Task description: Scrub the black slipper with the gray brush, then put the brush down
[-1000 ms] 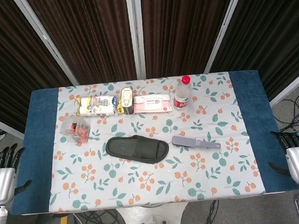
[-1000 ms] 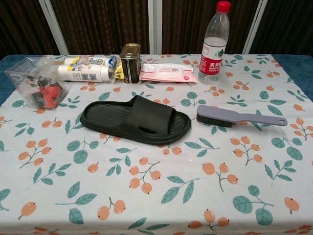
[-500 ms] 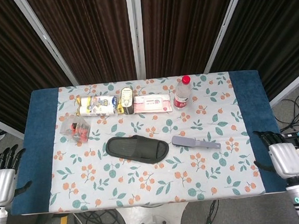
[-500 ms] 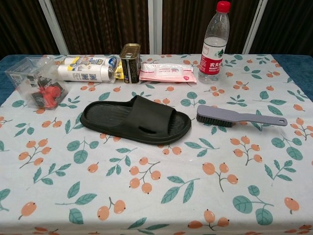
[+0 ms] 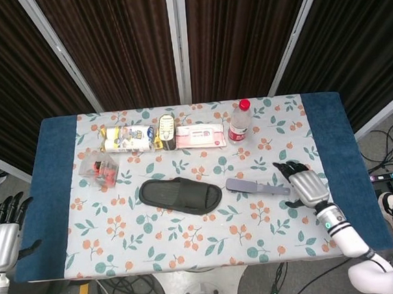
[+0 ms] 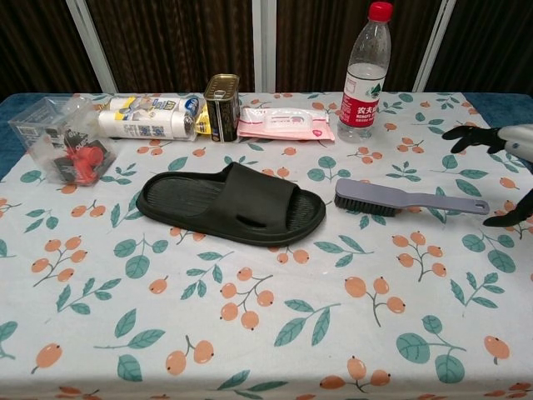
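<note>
Head view: right hand (image 5: 304,185) over the tablecloth (image 5: 212,242), fingers spread, grasping nothing, just beside the handle end of the gray brush (image 5: 257,186). Black slipper (image 5: 181,194) lies mid-table, brush just to its right, not touching. Left hand (image 5: 1,231) off the table's left edge, fingers apart, empty.

Chest view: right hand at the frame's right edge, near the brush handle tip. Advice: come down over the handle w/ fingers wrapping it, bristle head kept toward the slipper, firm grip before lifting.
</note>
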